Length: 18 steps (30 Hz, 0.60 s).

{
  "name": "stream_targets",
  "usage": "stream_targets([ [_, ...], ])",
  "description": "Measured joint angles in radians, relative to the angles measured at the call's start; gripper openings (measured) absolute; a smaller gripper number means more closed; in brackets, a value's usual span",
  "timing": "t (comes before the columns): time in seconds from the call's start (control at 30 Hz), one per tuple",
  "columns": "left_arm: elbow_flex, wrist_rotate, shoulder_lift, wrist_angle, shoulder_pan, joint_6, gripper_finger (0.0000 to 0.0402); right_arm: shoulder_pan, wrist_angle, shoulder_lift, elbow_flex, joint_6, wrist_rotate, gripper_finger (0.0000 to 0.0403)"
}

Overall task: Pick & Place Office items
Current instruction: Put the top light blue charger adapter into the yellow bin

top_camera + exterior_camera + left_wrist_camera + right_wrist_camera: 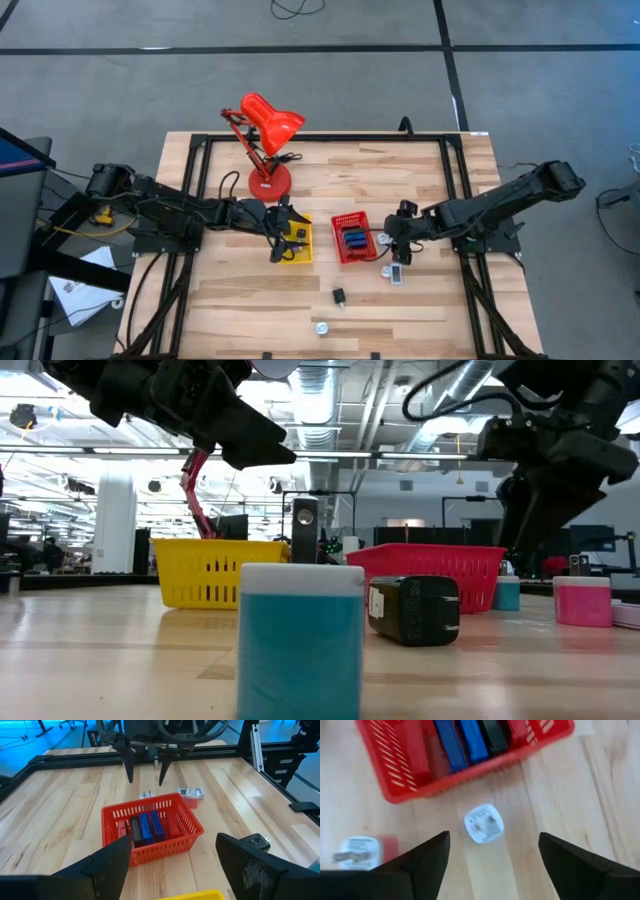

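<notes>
The red tray (352,238) holds blue, black and red flat pieces (145,827). The yellow tray (297,243) holds black bits. My right gripper (392,252) is open and empty just right of the red tray, its fingers pointing down above a white plug (483,823) that lies on the table. A pink and white piece (362,851) lies beside the plug. My left gripper (281,240) is open and empty over the yellow tray. A black charger (339,296) and a teal, white-capped block (300,640) rest on the table nearer the front edge.
A big red desk lamp (268,135) stands at the table's far left, behind the yellow tray. A dark metal frame (200,145) runs along the table's edges. Bare wood lies at the near left and far right.
</notes>
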Motion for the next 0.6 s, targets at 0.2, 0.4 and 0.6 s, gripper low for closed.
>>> stream_targets([
  [0.2,0.000,0.000,0.000,0.002,0.000,0.000,0.0287,0.022,0.035,-0.004,-0.034,0.016,0.028,0.0299],
  [0.4,0.000,0.001,0.000,0.002,0.000,0.000,0.0287,0.074,0.074,-0.003,-0.156,0.148,0.158,0.0299],
  [0.6,0.000,0.004,0.000,0.028,0.000,0.000,0.0287,0.106,0.250,-0.003,-0.254,0.159,0.153,0.0298],
])
